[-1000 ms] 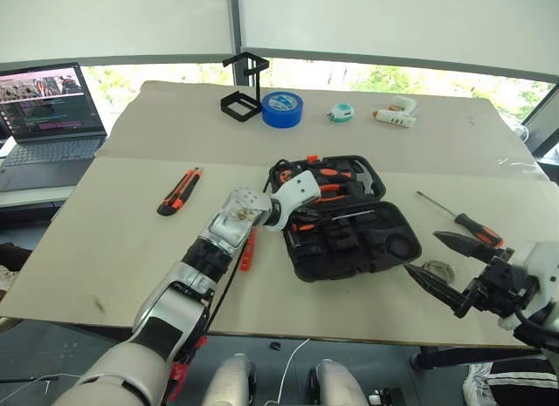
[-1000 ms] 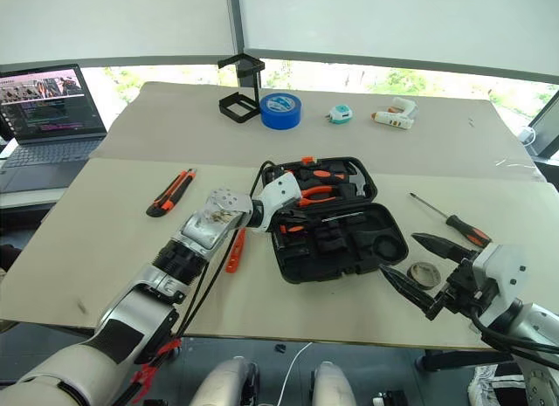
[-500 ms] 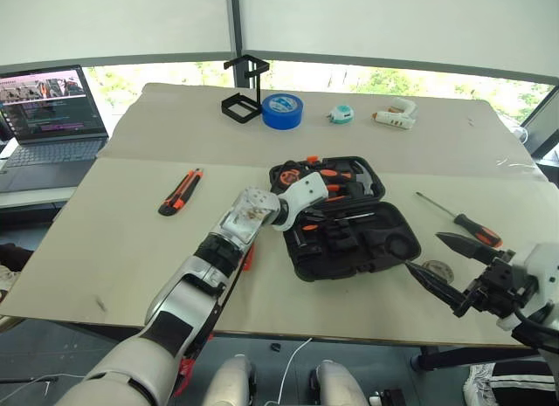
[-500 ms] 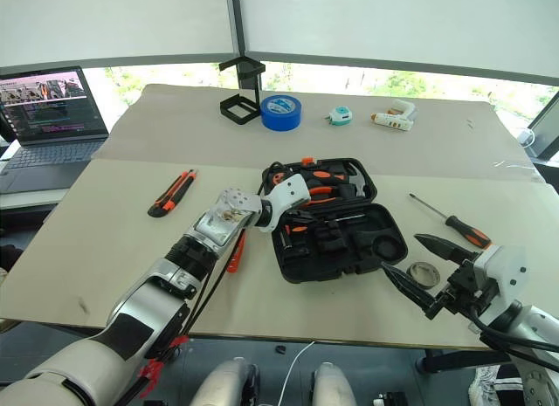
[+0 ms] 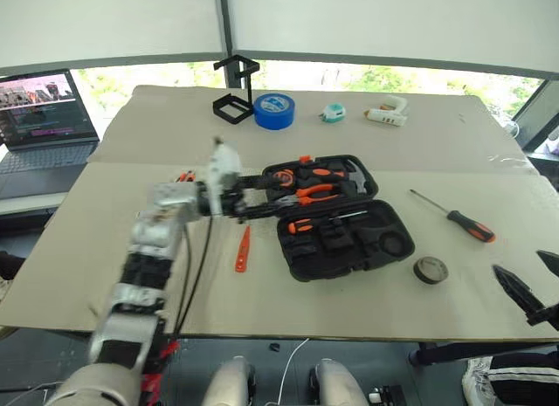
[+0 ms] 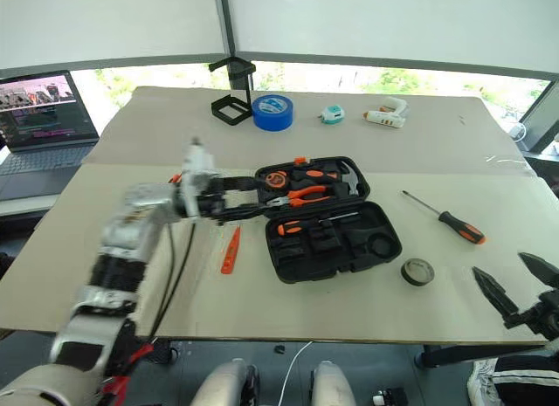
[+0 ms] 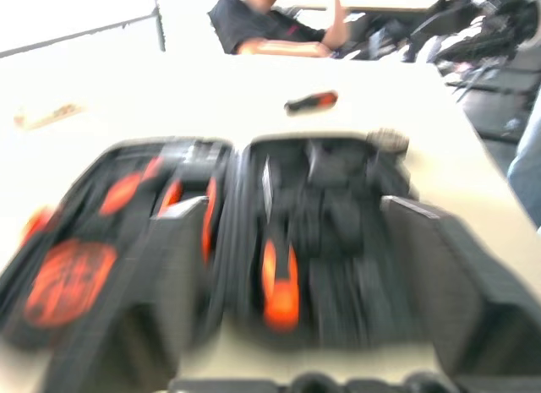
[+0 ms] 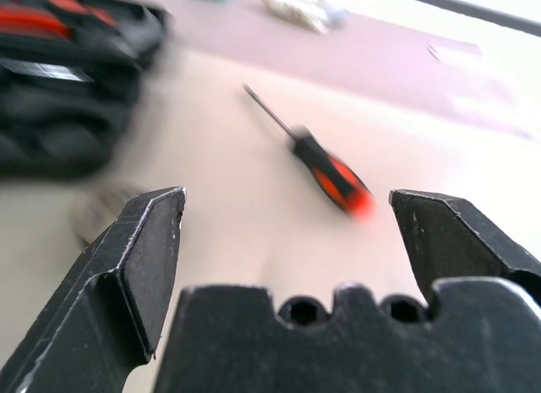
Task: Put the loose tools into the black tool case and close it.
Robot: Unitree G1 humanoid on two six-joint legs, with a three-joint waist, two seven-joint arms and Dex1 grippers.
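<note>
The black tool case (image 5: 349, 249) lies open mid-table, with pliers and a hammer in its back half and an orange-handled screwdriver (image 5: 307, 223) in its front half. My left gripper (image 5: 278, 199) hovers open at the case's left edge, pointing at it. A slim orange tester pen (image 5: 242, 249) lies left of the case. The utility knife (image 5: 185, 175) peeks out from behind my left arm. To the right of the case lie a second screwdriver (image 5: 460, 219) and the small grey tape roll (image 5: 430, 269). My right gripper (image 6: 514, 284) is open at the table's front right corner, facing that screwdriver (image 8: 334, 175).
Along the far edge stand a black wire stand (image 5: 231, 96), a big blue tape roll (image 5: 273, 111), a small teal tape measure (image 5: 332, 113) and a white glue gun (image 5: 386, 116). A laptop (image 5: 35, 118) sits at far left. A person (image 7: 270, 25) sits beyond the table.
My left gripper has opened and drawn back left out of the case, leaving the orange-handled screwdriver in its front half. My right arm has swung out to the right, away from the tape roll.
</note>
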